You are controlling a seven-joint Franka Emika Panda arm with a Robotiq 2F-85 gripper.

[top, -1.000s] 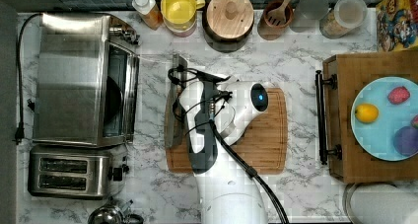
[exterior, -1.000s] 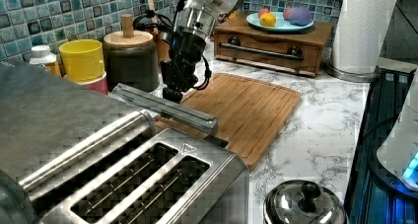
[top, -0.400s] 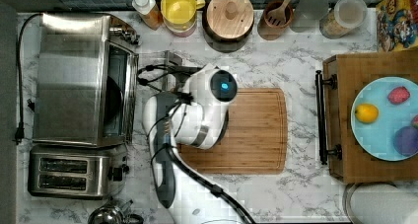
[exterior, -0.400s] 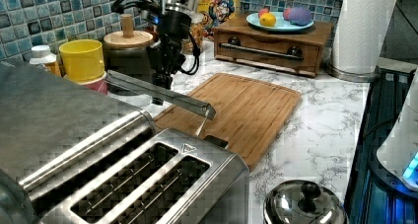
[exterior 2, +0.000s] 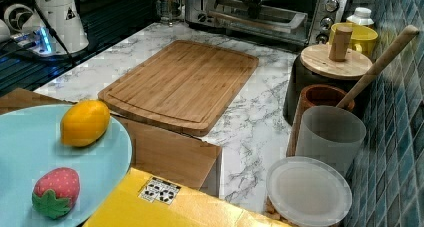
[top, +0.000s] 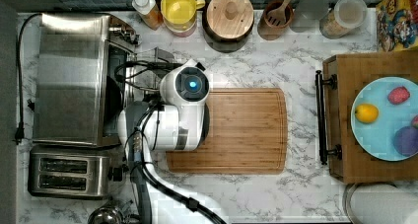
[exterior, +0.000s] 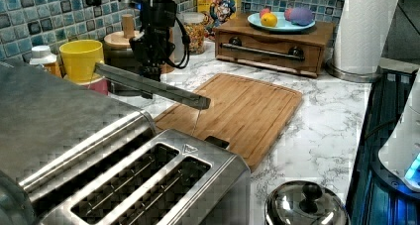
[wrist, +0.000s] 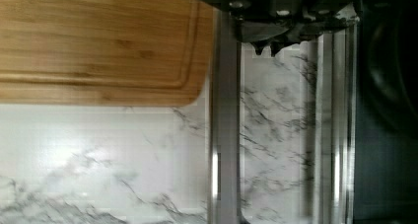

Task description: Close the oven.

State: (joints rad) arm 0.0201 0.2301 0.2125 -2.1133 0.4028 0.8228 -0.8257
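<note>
Since the door is partly raised: closing step is under way, judged from its tilt
Oven (top: 69,81): at the top view's left on the desk (top: 276,194), above the two-slot toaster (top: 69,170)
Door: glass panel tilted, bar handle (exterior: 151,85) lifted clear of the desk
Claw (wrist: 266,47): just behind the handle, fingertips close together, gripping nothing
Next move: likely a continued push toward the oven mouth until the door seats
Left view: shows handle height
Wrist view: shows marble through the glass
Cutting board (top: 241,130): beside the door
</note>
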